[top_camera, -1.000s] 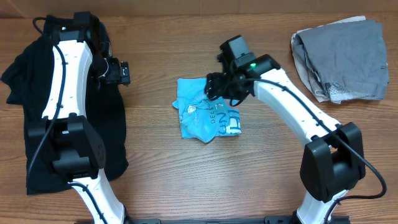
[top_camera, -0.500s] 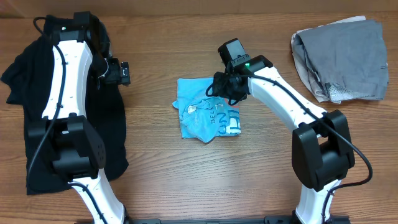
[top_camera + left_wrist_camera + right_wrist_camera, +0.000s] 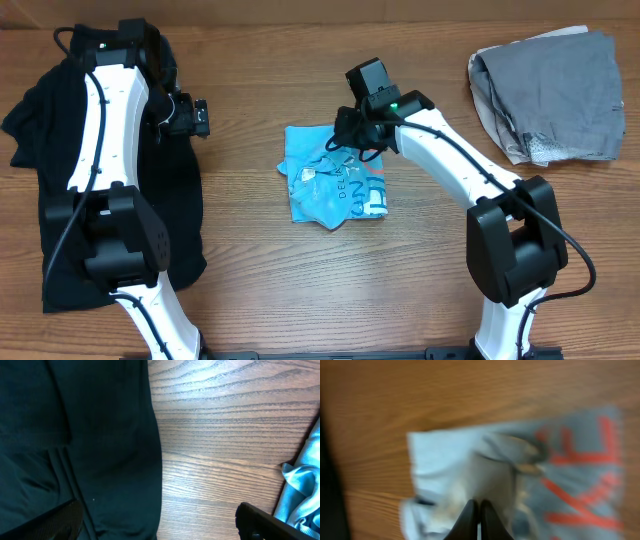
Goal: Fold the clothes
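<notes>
Lying mid-way across the counter point(image 3: 250, 270), the light blue T-shirt point(image 3: 335, 190) is bunched into a rough, uneven square, so its fold looks only partly done. The right gripper point(image 3: 342, 140) hovers at its far edge with jaws closed; whether they pinch cloth is unclear. Left of the T-shirt, the black shirt point(image 3: 30, 130) sprawls unfolded under the left gripper point(image 3: 195, 117), jaws apart. Right of the T-shirt lie piled grey garments point(image 3: 555, 95).

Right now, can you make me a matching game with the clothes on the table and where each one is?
Things:
1 light blue T-shirt with lettering
2 black short-sleeved shirt
3 grey garments

Places:
A far right corner
B middle of the wooden table
C left side, under the left arm

Pairs: 1-B; 2-C; 3-A
</notes>
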Motion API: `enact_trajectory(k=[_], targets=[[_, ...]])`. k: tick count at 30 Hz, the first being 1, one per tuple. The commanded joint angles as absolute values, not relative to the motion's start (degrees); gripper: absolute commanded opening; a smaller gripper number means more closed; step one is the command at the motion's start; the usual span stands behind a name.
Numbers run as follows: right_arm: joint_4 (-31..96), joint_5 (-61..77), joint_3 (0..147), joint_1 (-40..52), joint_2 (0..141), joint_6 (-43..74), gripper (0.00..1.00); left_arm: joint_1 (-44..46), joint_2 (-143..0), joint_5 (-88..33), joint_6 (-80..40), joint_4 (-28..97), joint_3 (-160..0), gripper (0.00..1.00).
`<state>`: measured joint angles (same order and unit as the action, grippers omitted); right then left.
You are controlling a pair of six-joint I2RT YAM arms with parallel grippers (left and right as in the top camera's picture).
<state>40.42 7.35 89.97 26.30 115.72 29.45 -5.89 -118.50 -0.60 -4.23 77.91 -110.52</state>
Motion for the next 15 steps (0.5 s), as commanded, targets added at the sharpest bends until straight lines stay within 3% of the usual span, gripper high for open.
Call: enact_trajectory(k=[1, 7, 9, 11, 13, 14, 15], targets=[[33.7, 12.9, 90.1, 29.2, 115.9, 27.9, 0.04, -6.0, -117.2, -1.1, -3.2, 77.7, -111.1, 1.00], [24.4, 13.6, 90.1, 35.0, 115.9, 26.4, 0.04, -6.0, -117.2, -1.1, -3.2, 77.2, -111.1, 1.00], [23.6, 13.6, 90.1, 35.4, 115.9, 25.3, 0.12, -6.0, -117.2, -1.2, -3.4, 77.3, -111.1, 1.00], [24.0, 13.9, 90.5, 35.5, 115.9, 25.0, 0.13, -6.0, -117.2, -1.2, -3.4, 77.3, -111.1, 1.00], [24.2, 15.2, 90.5, 35.1, 115.8, 24.1, 0.36, -6.0, -117.2, -1.2, -3.4, 77.3, -111.1, 1.00], [25.2, 16.4, 90.8, 34.7, 115.7, 23.5, 0.56, -6.0, -117.2, -1.2, -3.4, 77.3, -111.1, 1.00], [26.6, 16.7, 91.3, 34.3, 115.7, 23.5, 0.68, -6.0, -117.2, -1.2, -3.4, 77.3, -111.1, 1.00]])
